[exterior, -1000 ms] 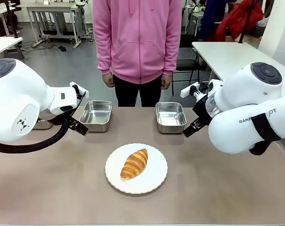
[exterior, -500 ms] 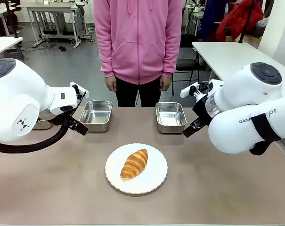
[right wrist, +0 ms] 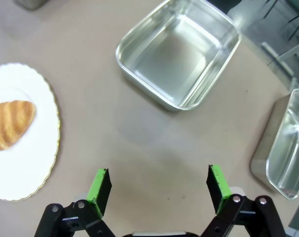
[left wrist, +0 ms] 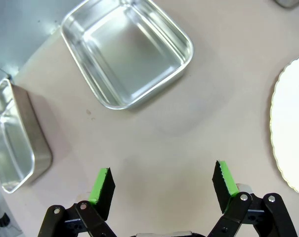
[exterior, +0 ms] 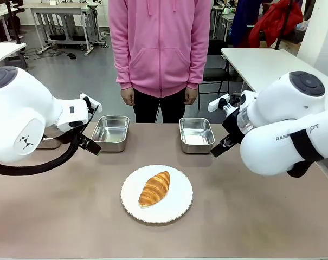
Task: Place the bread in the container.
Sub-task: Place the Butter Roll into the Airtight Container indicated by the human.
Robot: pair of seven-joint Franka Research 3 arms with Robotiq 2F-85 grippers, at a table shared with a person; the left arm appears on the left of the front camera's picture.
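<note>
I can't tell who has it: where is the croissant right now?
In the front view the croissant lies on the white plate mid-table, nearer the robot than the left tray and the right tray.

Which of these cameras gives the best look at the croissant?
The front view: the croissant lies whole on the white plate. The right wrist view cuts it off at the picture's edge; the left wrist view catches part of the plate.

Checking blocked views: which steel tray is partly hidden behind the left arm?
The outermost tray at the robot's far left; the two middle trays show fully.
</note>
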